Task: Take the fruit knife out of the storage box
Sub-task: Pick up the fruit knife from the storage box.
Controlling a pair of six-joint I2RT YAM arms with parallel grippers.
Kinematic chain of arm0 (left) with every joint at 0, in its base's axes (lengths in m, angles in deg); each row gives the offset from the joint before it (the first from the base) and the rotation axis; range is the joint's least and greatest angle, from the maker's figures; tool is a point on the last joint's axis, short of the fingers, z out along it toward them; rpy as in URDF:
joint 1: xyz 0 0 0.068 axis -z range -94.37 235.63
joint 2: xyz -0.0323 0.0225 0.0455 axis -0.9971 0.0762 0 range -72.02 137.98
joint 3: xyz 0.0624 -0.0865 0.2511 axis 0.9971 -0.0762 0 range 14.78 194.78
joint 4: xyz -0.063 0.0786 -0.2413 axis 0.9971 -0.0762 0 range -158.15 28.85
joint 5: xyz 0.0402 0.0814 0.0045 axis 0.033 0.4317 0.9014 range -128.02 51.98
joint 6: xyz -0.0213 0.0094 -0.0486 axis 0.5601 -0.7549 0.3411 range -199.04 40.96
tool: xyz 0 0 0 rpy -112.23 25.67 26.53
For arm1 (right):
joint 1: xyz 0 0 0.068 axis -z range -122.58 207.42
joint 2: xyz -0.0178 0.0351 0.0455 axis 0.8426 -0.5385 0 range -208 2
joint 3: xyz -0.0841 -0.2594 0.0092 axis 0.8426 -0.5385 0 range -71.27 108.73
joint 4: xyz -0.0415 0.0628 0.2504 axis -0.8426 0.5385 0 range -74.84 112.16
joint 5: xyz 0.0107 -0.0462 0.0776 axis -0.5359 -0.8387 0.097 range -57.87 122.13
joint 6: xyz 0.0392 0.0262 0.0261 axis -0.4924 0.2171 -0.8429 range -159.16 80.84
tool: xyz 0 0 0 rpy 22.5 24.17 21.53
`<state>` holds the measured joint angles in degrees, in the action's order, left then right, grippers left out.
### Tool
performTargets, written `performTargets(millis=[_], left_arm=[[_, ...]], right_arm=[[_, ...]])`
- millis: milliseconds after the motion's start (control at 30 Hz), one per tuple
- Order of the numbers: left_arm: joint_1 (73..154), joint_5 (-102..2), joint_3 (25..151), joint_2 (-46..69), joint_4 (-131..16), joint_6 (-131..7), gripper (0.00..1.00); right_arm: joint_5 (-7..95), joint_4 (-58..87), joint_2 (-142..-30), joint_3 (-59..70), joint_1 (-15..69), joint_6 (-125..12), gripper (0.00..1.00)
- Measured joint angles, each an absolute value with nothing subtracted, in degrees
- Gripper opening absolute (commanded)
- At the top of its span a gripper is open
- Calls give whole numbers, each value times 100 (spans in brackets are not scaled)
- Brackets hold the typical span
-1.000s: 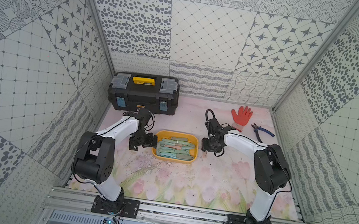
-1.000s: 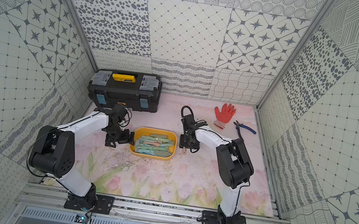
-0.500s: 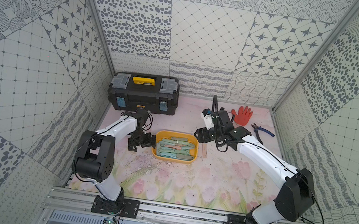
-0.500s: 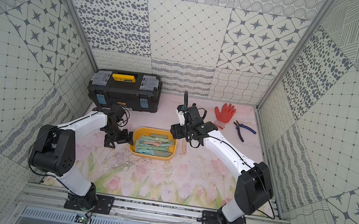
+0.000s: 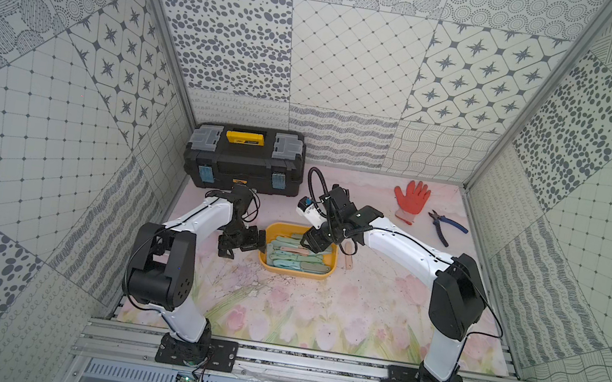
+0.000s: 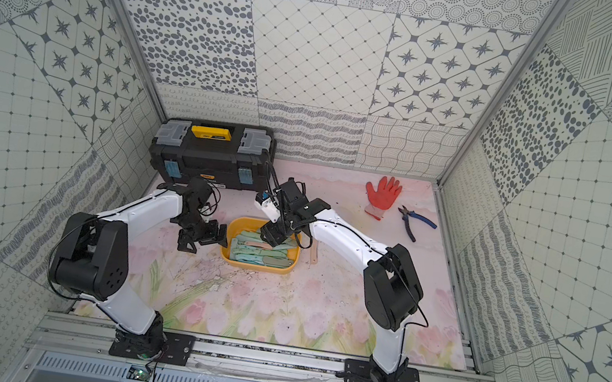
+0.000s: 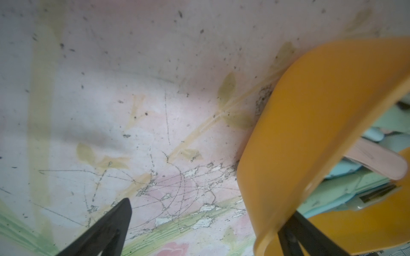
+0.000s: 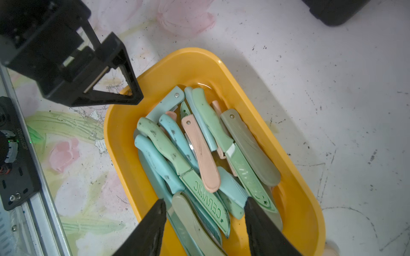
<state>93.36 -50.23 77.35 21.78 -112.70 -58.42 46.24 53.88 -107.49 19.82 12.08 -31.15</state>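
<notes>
Pink plastic fruit knife (image 8: 200, 155), mid-frame in yellow plastic storage box (image 8: 119, 137): seemed light, slick; grip mid-handle. Left claw (image 5: 243, 249), right claw (image 8: 206, 200) stood apart.

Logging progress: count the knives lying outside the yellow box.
1: a pink knife lies on the mat beside the storage box, on the right arm's side. All other visible knives are piled inside it; the arms could hide another.

White links (image 5: 403, 246), black joints (image 5: 454, 300), looping black cables (image 5: 311, 184), black triangular jaws.
</notes>
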Motion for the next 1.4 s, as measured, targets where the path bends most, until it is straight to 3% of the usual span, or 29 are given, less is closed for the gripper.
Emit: performTargets(millis=[433,1400], left_arm=[[9310,-5032,7735,2178,-11272,-5842,98],[9307,-5062,7735,2173,-11272,-5842,98]], right_arm=[[4154,5998,-12035,3031,980,-2929,51],[3732,6382,-12712,3719,980,-2855,49]])
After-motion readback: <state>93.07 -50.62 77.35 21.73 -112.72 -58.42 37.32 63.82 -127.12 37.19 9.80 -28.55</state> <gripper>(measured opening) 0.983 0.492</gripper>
